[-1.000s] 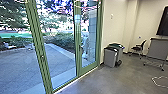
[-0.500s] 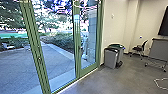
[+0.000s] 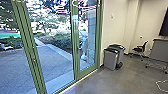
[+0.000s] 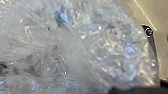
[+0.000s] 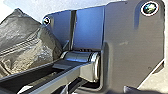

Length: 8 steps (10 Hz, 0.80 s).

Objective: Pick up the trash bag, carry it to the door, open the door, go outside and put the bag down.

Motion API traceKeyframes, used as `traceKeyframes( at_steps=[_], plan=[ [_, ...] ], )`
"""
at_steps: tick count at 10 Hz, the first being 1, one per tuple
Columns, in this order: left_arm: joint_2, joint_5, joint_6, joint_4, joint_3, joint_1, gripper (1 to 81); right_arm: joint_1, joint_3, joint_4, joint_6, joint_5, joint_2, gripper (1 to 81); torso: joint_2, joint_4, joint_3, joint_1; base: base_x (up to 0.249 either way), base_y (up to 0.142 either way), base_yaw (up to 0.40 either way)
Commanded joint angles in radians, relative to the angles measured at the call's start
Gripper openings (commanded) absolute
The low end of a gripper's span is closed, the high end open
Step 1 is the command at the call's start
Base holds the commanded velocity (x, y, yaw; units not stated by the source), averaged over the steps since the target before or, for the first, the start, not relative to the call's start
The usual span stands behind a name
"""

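Trash bag (image 4: 75, 55) was close before the left wrist camera: crumpled, translucent, glinting along its folds. Creased darker plastic (image 5: 27, 47) appeared in the right wrist view, near the robot's own dark plate (image 5: 135, 47); probably the same bag. This part narrowed to a blunt peak, with long creases slanting across it. Which way the whole bag pointed, and its long axis, could not be told. State of either pincer: could not tell.

A glazed door (image 3: 87, 71) in a green frame looked closed and stood between room and yard. Left, beyond the glass: paving (image 3: 15, 67), shrubs (image 3: 60, 42), a pale kerb (image 3: 57, 50). Right of the door, by the wall (image 3: 112, 27): a grey bin (image 3: 109, 60) and a green-lidded bin (image 3: 121, 53), beside the doorway rather than across it. Far right, an office chair (image 3: 138, 49) near a wheeled stand (image 3: 158, 50). Right, nearer, a white cord (image 3: 160, 86) lay on the floor (image 3: 125, 80).
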Motion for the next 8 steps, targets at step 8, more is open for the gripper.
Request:
traceKeyframes(
  at_steps=[8],
  plan=[
    [-0.001, 0.056, 0.005, 0.019, 0.002, -0.064, 1.0, 0.062, -0.009, -0.009, -0.002, -0.066, 0.005, 81.1, 0.000, 0.000, 0.000, 0.000, 0.164, -0.044, 0.000]
  ],
)
